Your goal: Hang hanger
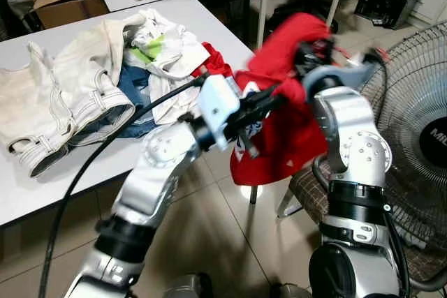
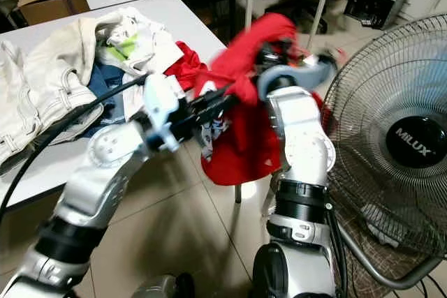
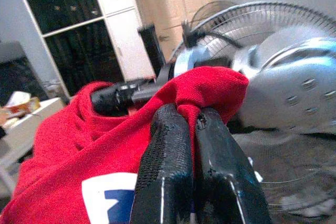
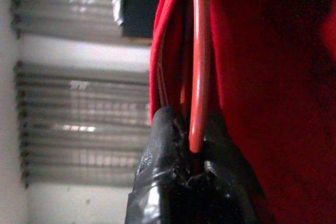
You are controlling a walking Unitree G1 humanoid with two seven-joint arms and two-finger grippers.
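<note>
Holding a red shirt (image 1: 290,113) up in the air between both arms, just past the corner of the white worktop (image 1: 63,186) and in front of a standing fan (image 1: 419,130). Left claw (image 3: 191,129) pinching a fold of the red cloth, its two black fingers (image 3: 163,171) pressed almost together with fabric bunched over their tips. Right claw (image 4: 191,169) gripping a red hanger (image 4: 199,61), the thin plastic bar running down between its fingers and the shirt hanging close against it on both sides. Shirt draping down freely beside the right arm. Lying heaped on the worktop, a pile of clothes (image 1: 105,95): pale trousers, a blue garment, white tops, one more red piece at the near edge
</note>
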